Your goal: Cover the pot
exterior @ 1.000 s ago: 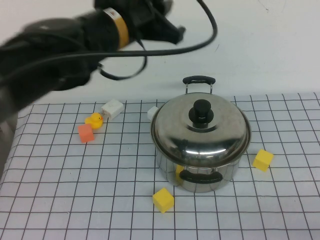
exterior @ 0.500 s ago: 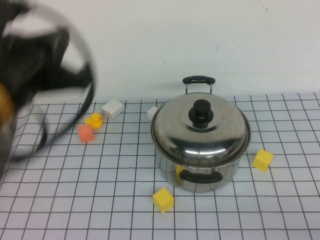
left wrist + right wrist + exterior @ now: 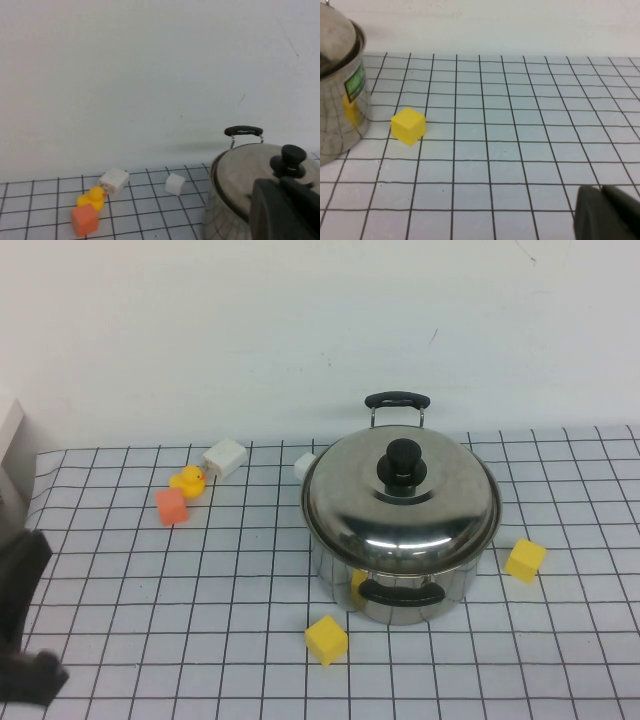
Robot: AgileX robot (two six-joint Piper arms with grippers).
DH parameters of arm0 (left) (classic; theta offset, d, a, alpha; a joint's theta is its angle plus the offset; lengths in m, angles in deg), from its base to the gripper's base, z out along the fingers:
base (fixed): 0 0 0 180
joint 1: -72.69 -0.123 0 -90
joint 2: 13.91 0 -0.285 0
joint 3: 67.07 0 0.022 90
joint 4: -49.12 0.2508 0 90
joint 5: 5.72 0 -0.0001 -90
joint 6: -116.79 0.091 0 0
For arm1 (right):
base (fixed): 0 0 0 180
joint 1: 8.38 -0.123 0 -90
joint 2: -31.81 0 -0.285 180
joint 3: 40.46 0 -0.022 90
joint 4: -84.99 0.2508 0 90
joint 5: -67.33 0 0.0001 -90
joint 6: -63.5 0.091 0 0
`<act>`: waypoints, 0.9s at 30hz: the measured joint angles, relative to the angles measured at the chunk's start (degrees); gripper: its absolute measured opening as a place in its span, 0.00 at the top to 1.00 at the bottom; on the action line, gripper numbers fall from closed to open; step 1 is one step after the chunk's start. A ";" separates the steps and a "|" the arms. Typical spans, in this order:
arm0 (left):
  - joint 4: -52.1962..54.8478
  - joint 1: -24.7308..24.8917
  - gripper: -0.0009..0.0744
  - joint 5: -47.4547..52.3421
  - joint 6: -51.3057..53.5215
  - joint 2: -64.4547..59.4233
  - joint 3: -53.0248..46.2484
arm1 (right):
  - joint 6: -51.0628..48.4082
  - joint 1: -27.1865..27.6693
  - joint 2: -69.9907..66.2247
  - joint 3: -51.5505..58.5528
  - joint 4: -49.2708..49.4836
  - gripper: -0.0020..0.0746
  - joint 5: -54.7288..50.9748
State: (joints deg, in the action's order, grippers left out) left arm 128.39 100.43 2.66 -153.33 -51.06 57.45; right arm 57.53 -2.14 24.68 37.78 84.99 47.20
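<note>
High view: the pot (image 3: 400,575) sits in the middle of the checked mat (image 3: 200,640). The lid (image 3: 402,502) is on top of it, black knob up. One yellow block (image 3: 326,639) is just in front, another (image 3: 525,560) to its right. An orange block (image 3: 171,506), a rubber duck (image 3: 188,480) and a white block (image 3: 225,456) sit far left. The left gripper (image 3: 20,630) is raised at the mat's left edge, maybe pulled aside; its fingers are shut. The right gripper (image 3: 607,215) is low, right of the pot; shut too.
</note>
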 joint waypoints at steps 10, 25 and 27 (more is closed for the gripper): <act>0.28 0.00 0.99 -15.27 -9.13 7.05 -9.24 | 0.00 0.00 0.00 0.00 0.00 0.96 0.00; 9.16 0.08 0.99 -15.91 -13.96 8.87 -12.55 | 0.00 0.00 0.00 0.00 0.00 0.96 0.00; 4.77 -0.13 0.99 -11.20 -15.26 10.04 -12.55 | 0.00 0.00 0.00 0.00 0.00 0.96 0.00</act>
State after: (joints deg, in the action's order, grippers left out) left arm 133.16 100.30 -8.54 -168.58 -41.02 44.90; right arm 57.53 -2.14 24.68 37.78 84.99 47.20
